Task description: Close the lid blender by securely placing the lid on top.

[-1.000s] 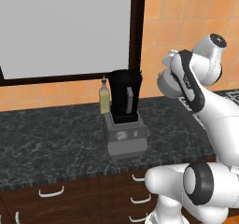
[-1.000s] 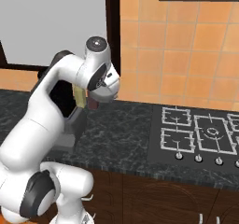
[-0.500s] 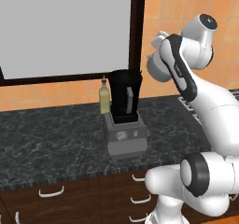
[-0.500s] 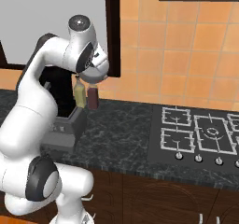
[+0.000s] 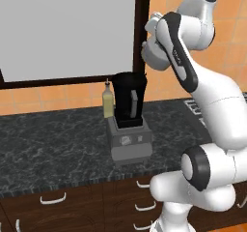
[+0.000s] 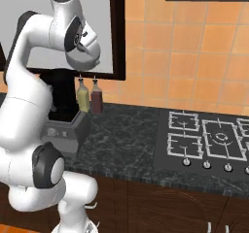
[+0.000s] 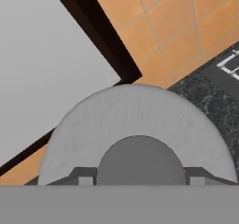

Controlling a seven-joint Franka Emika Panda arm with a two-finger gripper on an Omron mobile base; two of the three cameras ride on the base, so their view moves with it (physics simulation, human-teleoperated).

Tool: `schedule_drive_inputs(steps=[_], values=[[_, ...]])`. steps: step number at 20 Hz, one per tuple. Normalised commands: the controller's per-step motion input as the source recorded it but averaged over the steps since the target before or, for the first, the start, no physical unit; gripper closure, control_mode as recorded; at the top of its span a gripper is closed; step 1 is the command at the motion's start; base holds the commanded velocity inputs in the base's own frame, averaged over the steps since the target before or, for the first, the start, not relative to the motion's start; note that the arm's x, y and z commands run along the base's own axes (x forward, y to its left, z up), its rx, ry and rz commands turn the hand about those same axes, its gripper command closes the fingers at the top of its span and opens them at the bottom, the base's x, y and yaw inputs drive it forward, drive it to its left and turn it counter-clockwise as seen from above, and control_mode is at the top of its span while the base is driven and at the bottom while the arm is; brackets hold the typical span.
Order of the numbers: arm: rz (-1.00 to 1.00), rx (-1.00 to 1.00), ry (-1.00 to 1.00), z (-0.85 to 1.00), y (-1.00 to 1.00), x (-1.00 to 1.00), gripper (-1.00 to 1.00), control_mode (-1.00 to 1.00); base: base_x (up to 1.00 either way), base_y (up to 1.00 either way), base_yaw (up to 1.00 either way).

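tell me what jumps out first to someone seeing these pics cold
The big white arm, raised high with the grey lid gripped by its knob in the jaws, up in front of the window above the counter. Below it the blender, an open black jar on a grey base, stands on the dark speckled counter beside a yellowish bottle. To the right, a gas hob is set into the counter below orange wall tiles.

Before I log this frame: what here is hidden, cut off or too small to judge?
- Blender in the right base view: the arm covers the left edge of the jar and base.
- Lid in the hand view: its lower half is hidden behind the gripper's own body, so the grip of the gripper stays unclear.
- Dials on the blender base, left base view: too small to read.
- Second bottle: hidden behind the jar in the left base view.
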Motion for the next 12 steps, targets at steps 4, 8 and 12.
schedule_drive_inputs(steps=[4,8,12], values=[[0.15,0.01,-0.12,0.02,0.58,-0.64,1.0,-1.0,0.0,0.0,0.0],[0.03,-0.26,0.0,0.24,1.0,-0.41,1.0,-1.0,0.0,0.0,0.0],[0.0,-0.51,0.0,0.28,1.0,-0.07,1.0,-1.0,0.0,0.0,0.0]])
